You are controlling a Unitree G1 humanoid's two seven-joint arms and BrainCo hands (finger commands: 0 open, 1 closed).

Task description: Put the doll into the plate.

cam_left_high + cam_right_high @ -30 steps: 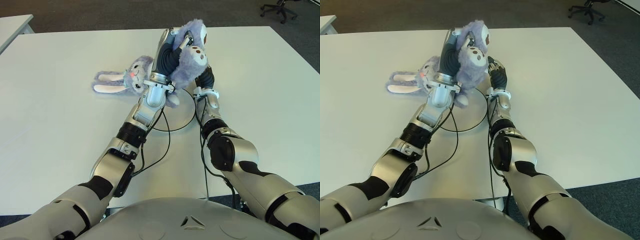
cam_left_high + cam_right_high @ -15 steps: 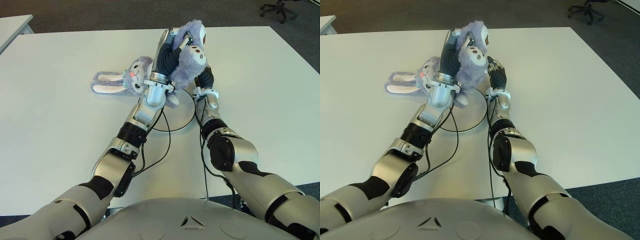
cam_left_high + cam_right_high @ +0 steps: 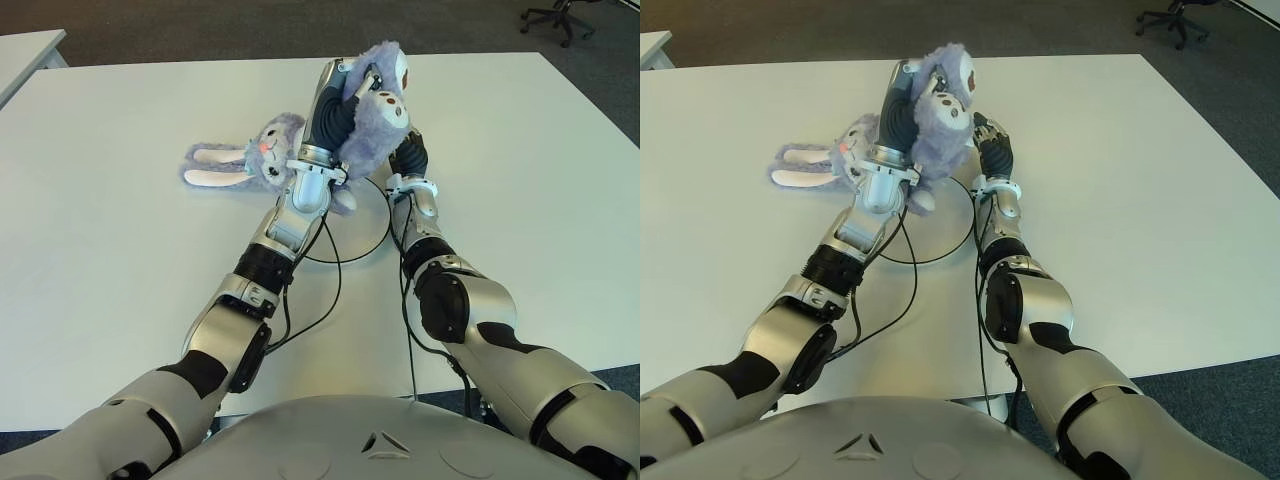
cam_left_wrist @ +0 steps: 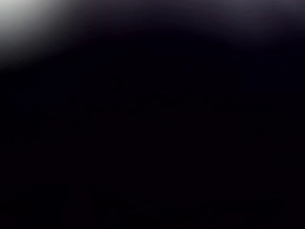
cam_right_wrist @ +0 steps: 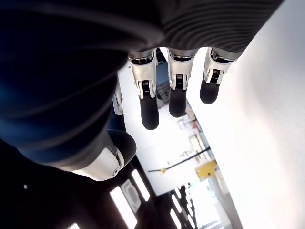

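Note:
A fuzzy purple doll point(image 3: 380, 125) with brown-and-white patches is held up in the air by my left hand point(image 3: 338, 100), whose fingers are curled around it. It hangs over the far edge of the flat white plate point(image 3: 365, 228) on the table. The left wrist view is dark and shows nothing of the grasp. My right hand point(image 3: 410, 158) shows at the plate's right side, below the doll. Its fingers point(image 5: 176, 90) are stretched out and hold nothing.
The doll is a purple rabbit point(image 3: 240, 160), whose head and long white-lined ears stick out to the left of my left hand. Black cables point(image 3: 330, 270) run along both forearms over the plate. An office chair point(image 3: 560, 15) stands beyond the table's far right corner.
The doll in my left hand has stayed about where it was. Its head and ears have nudged a bit to the left. The right hand has stayed in place.

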